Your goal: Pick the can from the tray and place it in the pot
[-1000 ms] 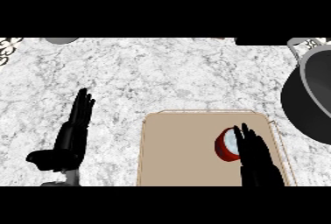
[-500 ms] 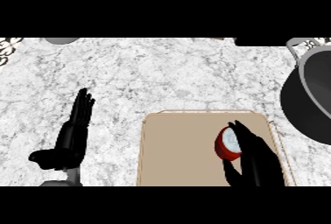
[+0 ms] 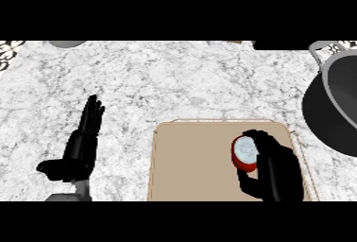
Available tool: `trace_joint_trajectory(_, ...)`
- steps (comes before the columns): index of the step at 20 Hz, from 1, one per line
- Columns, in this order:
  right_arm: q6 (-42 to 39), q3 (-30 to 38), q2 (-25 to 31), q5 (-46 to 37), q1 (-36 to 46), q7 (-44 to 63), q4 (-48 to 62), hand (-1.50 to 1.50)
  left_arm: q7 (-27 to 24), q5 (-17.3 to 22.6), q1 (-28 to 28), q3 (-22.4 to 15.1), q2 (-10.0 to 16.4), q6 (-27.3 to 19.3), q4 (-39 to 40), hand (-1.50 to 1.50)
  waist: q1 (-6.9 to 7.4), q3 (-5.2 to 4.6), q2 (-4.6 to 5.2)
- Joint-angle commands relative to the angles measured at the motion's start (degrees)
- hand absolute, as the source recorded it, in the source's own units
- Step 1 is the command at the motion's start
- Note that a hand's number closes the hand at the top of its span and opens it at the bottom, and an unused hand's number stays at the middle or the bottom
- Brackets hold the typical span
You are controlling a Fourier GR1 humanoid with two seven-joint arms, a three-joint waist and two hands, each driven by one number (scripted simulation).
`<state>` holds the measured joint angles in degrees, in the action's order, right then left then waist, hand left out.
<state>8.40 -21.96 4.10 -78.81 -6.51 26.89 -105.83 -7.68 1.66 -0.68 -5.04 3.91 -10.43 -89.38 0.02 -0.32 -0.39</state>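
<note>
**Spotter:** Head view first. Where's the can [image 3: 244, 152]?

**Operator:** On the right half of the flat tan tray [image 3: 195, 160]. I've got my right hand [image 3: 273, 168] curled round it from its 3 o'clock. It's red-walled, with the silvery lid facing up.

**Spotter:** And the pot [image 3: 333, 113]?

**Operator:** Dark, smooth and round, at 2 o'clock from the can. My left hand [image 3: 82, 139] rests straight-fingered at 9 o'clock on the marbled counter [image 3: 174, 80], well apart.

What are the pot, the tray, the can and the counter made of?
The pot looks like metal: dark grey and smooth, paler along its edge. The tray is flat matte tan, maybe wood or plastic; I can't tell. The can seems metal too, with a silvery top and red side. The counter looks like marble, white with grey veins.
</note>
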Motion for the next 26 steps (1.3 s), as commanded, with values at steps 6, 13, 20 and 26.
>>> trace_joint_trajectory(6, -5.12, 26.19, -4.05, 6.45, 12.92, 23.34, 12.12, 1.5, -0.67, -0.23, -1.48, -0.56, 0.29, 0.69, -1.44, 0.0, 3.04, 0.48, 4.03)
trace_joint_trajectory(13, -7.4, 38.12, 3.36, -0.13, 32.69, 36.51, 24.85, 1.5, 0.75, -0.27, -3.96, -2.53, -0.53, 1.76, -1.4, 0.0, 7.28, 0.28, 3.67)
trace_joint_trajectory(20, -7.2, 40.71, 12.93, -12.46, 49.61, 41.18, 38.77, 1.5, 0.47, -0.72, -5.16, -4.05, -0.97, 2.91, 0.57, 0.0, 9.83, 0.15, 3.92)
trace_joint_trajectory(26, -8.72, 43.91, 16.78, -21.25, 58.78, 47.0, 50.76, 1.5, 0.79, -1.3, -4.84, -5.14, -1.83, 2.49, 0.61, 0.0, 9.72, 0.22, 3.57)
